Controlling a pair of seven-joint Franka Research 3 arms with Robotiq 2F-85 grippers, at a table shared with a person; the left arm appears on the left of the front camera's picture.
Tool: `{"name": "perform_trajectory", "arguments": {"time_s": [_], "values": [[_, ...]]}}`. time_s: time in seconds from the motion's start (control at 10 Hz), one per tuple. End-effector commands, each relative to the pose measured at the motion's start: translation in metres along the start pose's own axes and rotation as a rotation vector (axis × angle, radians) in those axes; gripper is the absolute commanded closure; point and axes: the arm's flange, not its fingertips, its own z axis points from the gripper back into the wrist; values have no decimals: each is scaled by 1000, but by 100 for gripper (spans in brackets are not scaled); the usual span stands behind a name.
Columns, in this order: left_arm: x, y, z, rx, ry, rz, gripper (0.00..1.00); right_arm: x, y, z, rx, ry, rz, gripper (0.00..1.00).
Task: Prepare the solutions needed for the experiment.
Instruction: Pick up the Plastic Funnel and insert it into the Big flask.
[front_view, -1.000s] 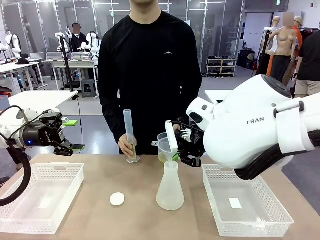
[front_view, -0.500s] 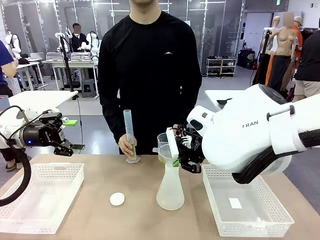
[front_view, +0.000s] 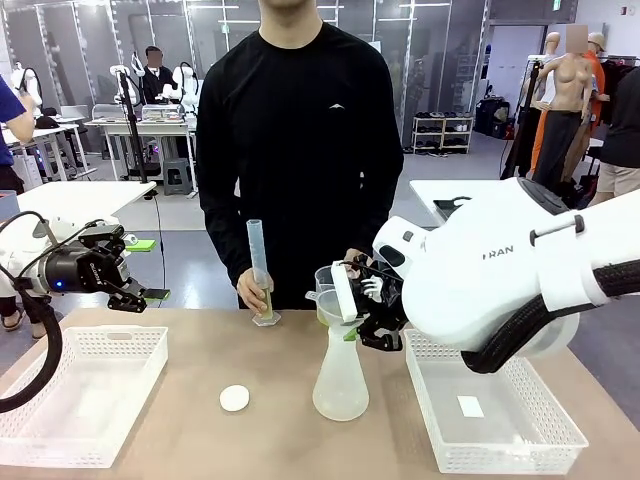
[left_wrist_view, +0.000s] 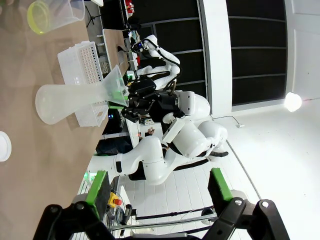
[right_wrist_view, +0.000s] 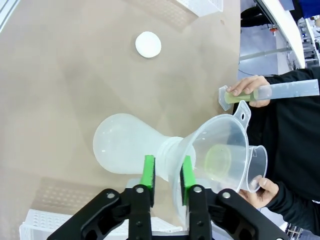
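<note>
- The conical flask (front_view: 340, 385) stands upright at mid-table with the funnel (front_view: 335, 303) seated in its neck.
- The right gripper (right_wrist_view: 167, 167) is at the flask's neck. Its green pads are a little apart, straddling the funnel's thin wall where it meets the neck; whether either pad touches is hard to tell.
- The solutions (left_wrist_view: 39, 10) are a shallow yellow-green layer in the beaker (front_view: 322, 278), just behind the funnel and held in the person's hand (right_wrist_view: 260, 192). More sits at the foot of the graduated cylinder (front_view: 258, 260), beyond the flask to its left at the table's far edge, held by the other hand (front_view: 250, 290).
- The white disc (front_view: 234, 398) lies left of the flask, apart from it, with bare table (front_view: 200, 345) around it.
- The right basket (front_view: 500, 455) stands just beside the flask; the left basket (front_view: 60, 440) is well apart.
- The left gripper (left_wrist_view: 157, 182) hangs far left of the flask, fingers spread wide, nothing between them.
</note>
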Motion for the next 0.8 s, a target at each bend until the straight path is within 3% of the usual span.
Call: {"name": "perform_trajectory", "arguments": {"time_s": [0.0,0.1,0.2,0.3,0.4,0.5,0.6,0.7], "values": [[-1,-2,0,-4,4,-4,0,-5,-1,-10,-13,-23,22,71],[-1,-2,0,-4,4,-4,0,-3,-1,-8,-14,-14,28,35],[-1,-2,0,-4,4,-4,0,-2,0,-6,-14,-11,24,52],[-1,-2,0,-4,4,-4,0,-2,0,-5,-14,-4,25,16],[-1,-2,0,-4,4,-4,0,-1,-1,-4,-15,11,27,32],[-1,-2,0,-4,4,-4,0,-1,-1,-3,-24,34,31,0],[-1,-2,0,-4,4,-4,0,-4,1,-6,2,62,32,12],[-1,-2,0,-4,4,-4,0,0,1,-2,-1,4,10,12]]}}
